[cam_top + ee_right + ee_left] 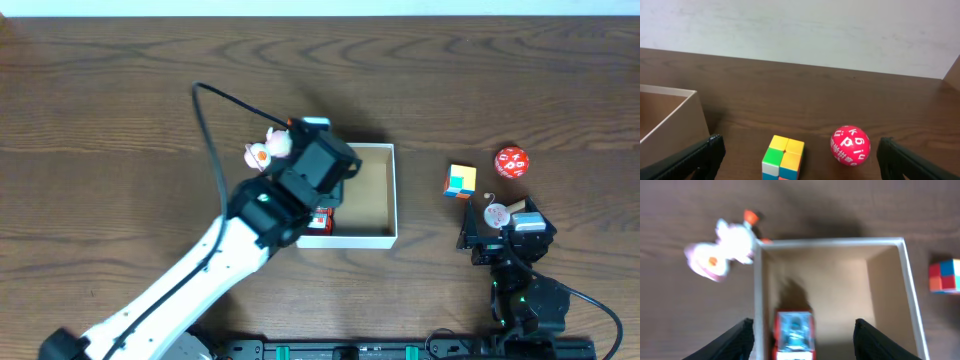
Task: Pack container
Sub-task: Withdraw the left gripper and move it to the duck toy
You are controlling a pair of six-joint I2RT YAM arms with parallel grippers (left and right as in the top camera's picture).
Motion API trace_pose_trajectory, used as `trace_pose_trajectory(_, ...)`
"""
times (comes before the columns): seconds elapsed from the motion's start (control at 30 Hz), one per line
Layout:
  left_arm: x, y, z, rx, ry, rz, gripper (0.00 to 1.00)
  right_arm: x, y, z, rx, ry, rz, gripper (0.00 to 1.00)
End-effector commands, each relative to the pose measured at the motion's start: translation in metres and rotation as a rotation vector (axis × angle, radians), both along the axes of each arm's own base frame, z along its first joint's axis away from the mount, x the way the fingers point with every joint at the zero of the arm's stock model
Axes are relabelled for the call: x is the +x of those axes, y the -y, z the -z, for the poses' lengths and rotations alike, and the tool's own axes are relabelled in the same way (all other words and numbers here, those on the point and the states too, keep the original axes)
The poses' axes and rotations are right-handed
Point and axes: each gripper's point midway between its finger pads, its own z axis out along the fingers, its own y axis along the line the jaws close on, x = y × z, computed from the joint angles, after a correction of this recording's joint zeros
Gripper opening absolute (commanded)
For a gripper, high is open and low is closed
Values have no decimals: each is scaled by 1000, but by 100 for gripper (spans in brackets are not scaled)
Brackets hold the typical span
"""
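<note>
Fingers of your left gripper (803, 325) stand wide apart and hold nothing. Between them, touched by neither, lies a small red toy block with a pale blue top (794, 335), flat on the brown floor of the square shallow cardboard container with white outer walls (840, 242). In the left wrist view one finger shows outside the container's near side wall and the other over its inside.

From overhead you see the container (393, 195) near the middle of the dark brown wooden table (120, 80), with the left gripper (322, 160) and its arm covering its left part. The red block (321, 218) shows just past the arm. A white and pink toy figure with orange bits (722, 250) lies on the table just outside the container's far left corner.

Your right gripper (800, 152) is likewise spread wide and empty, raised over the table's right part (500, 228). Ahead of it sit a multicoloured puzzle cube (783, 157) and a red ball with white characters (850, 145), near each other but apart. Both are outside the container (675, 117), to its right.
</note>
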Motion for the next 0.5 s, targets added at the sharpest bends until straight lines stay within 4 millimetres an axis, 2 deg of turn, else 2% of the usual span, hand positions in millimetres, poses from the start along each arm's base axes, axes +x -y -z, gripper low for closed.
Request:
trace_pose_trajectory(0.0,11,-20,-24,77,86,20,66,0,-2,1,-9,-2,-11,99)
trace_pose_trajectory(0.13,18,-41,-36,100,128,-32,70,0,-2,1,-9,-2,-11,99)
trace_pose_trajectory(0.27,29,-69,-36,122,127,-116,70,0,-2,1,-9,-2,-11,99)
trace_pose_trajectory(0.47,47,-123,-36,141,123,-265,70,0,-2,1,-9,-2,-11,99)
